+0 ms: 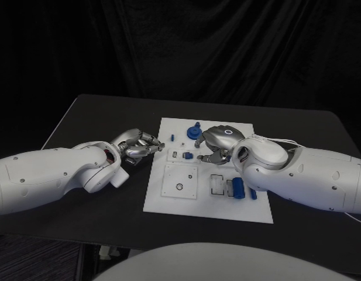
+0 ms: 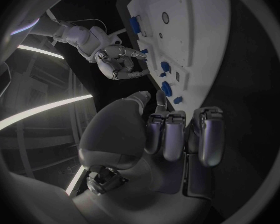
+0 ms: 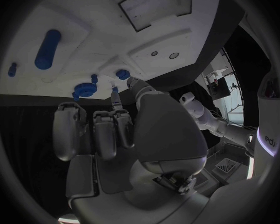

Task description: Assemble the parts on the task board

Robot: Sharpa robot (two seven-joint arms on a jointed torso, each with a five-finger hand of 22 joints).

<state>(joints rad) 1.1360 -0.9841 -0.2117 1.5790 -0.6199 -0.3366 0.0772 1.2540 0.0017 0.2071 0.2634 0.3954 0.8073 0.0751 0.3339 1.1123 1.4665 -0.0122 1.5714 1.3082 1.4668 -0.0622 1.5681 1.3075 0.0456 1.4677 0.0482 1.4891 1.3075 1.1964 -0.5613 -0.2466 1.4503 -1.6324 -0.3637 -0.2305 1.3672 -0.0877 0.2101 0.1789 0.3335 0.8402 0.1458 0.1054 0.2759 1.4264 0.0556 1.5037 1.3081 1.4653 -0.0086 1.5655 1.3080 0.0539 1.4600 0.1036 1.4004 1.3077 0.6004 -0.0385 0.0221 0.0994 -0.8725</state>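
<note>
Dim scene we log against black drapes, task board (image 1: pixel 207 205) the brightest surface, soft shadows beneath the arms, our wrist views fisheye-bent at the rims, light strips glaring.

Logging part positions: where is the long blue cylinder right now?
In the head view the long blue cylinder lies on the task board, near its right edge, beside the right arm.

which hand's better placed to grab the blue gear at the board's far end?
Right. The right hand hovers over the white task board beside the blue gear; the left hand sits off its left edge.
</note>
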